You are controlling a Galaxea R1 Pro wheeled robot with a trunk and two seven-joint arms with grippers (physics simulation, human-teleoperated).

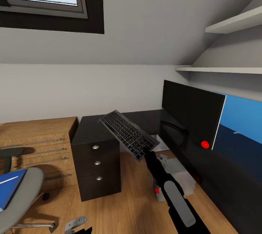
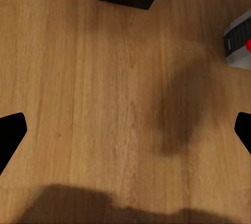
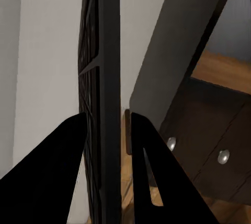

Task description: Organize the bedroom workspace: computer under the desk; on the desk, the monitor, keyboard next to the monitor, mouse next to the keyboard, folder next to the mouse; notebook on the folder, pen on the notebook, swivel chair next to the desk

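Clamped between the right pincer's (image 3: 107, 145) fingers, the keyboard (image 1: 129, 134) is held tilted in the air before the table (image 1: 91, 126), beside the monitor (image 1: 191, 112). Plank floor (image 2: 104, 104) and the computer (image 2: 238, 41) are seen between the left pincer's (image 2: 125, 130) parted tips.

No legible text, not even on the keyboard (image 1: 129, 134) keys.

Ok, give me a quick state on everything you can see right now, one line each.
keyboard: lifted off the desk, tilted, gripped at one edge.
right gripper: shut on the keyboard.
left gripper: open, holding nothing, over the floor.
monitor: upright on the desk, screen dark.
desk: three drawers closed.
computer: on the floor under the desk.
folder: lying on the swivel chair seat.
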